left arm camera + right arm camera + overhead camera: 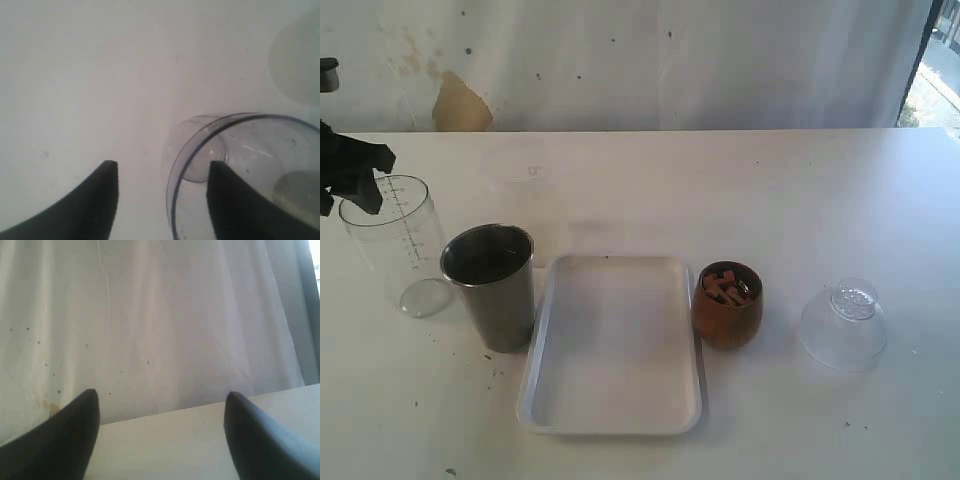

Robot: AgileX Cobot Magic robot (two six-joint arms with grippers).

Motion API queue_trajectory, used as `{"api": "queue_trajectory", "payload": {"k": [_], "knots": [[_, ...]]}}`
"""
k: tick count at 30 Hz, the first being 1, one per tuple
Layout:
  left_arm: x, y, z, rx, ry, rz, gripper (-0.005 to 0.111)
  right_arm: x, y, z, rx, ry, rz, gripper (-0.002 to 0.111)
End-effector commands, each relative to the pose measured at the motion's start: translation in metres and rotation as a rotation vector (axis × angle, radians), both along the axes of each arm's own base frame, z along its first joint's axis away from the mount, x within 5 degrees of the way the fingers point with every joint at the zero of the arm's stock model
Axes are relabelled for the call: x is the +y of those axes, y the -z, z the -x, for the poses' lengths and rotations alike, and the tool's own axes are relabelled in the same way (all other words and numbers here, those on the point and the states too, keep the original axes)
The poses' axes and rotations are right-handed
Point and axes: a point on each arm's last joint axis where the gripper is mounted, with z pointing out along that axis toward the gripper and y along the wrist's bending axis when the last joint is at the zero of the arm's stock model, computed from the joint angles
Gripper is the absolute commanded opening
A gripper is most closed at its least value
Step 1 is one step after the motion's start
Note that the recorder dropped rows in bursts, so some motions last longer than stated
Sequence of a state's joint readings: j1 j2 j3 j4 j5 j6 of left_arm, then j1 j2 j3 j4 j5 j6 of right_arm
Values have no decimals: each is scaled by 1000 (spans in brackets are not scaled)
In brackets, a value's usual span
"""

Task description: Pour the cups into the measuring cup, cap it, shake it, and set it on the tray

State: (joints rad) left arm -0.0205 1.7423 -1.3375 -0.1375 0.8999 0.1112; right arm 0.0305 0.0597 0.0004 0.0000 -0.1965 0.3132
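Both pairs of jaws are spread, but only the left jaws hover by the upright measuring cup [400, 250] at the desk's [770, 200] left end, its rim between them, one jaw inside the cup and one outside.

Left gripper [161, 172] and right gripper [161, 396] both spread apart.

From the exterior view we look from the near side, high up, down onto the whole bench [820, 200], facing the far curtain [670, 60]. The left wrist view looks steeply down, very close to the measuring cup [250, 145]; both views show this cup. The right wrist view faces the curtain almost level and shares the far bench edge.
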Motion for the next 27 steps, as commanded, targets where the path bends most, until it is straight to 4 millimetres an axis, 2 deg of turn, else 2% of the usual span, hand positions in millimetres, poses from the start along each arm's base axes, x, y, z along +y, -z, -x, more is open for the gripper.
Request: {"api": "queue_trajectory", "payload": {"k": [1, 5, 8, 10, 12, 13, 14, 15, 16, 23, 27], "knots": [[-3, 13, -2, 49, -5, 30, 40, 0, -1, -1, -3, 1, 12, 65], [-6, 31, -6, 115, -19, 63, 48, 0, -1, -1, -3, 1, 12, 65], [-6, 34, -7, 122, -10, 63, 56, 0, -1, -1, -3, 1, 12, 65], [-6, 33, -7, 116, 5, 51, 54, 0, -1, -1, -3, 1, 12, 65], [-5, 32, -8, 112, 10, 38, 46, 0, -1, -1, -3, 1, 12, 65], [-5, 33, -8, 115, 10, 38, 38, 0, -1, -1, -3, 1, 12, 65], [-5, 32, -7, 117, 26, 34, 17, 0, 0, -1, -1, 1, 12, 65], [-5, 31, -6, 117, 46, 28, 4, 0, 0, -1, -1, 1, 12, 65], [-5, 30, -5, 114, 72, 20, 1, 0, 0, -1, -1, 1, 12, 65], [6, 5, 7, 111, 100, -113, 0, 0, 0, -1, -1, 1, 12, 65], [9, -29, 15, 88, 73, -137, 0, 0, 0, -1, -1, 1, 12, 65]]}}
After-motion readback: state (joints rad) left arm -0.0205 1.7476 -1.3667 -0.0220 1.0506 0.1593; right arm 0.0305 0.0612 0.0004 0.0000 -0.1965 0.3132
